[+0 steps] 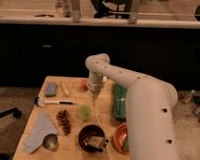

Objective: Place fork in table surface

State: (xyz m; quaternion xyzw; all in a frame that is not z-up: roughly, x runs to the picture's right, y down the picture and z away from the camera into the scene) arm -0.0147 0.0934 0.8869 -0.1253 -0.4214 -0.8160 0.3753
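Fork (97,118) shows as a thin pale streak just under the gripper (94,99), low over the table surface (73,143) beside the green cup (84,112); whether it is gripped or already released cannot be told.

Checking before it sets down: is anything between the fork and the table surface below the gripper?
Nothing visible directly beneath. The gripper hangs over mid-table, the fork slanting below it toward bare table surface. The green object and dark bowl crowd that spot closely.
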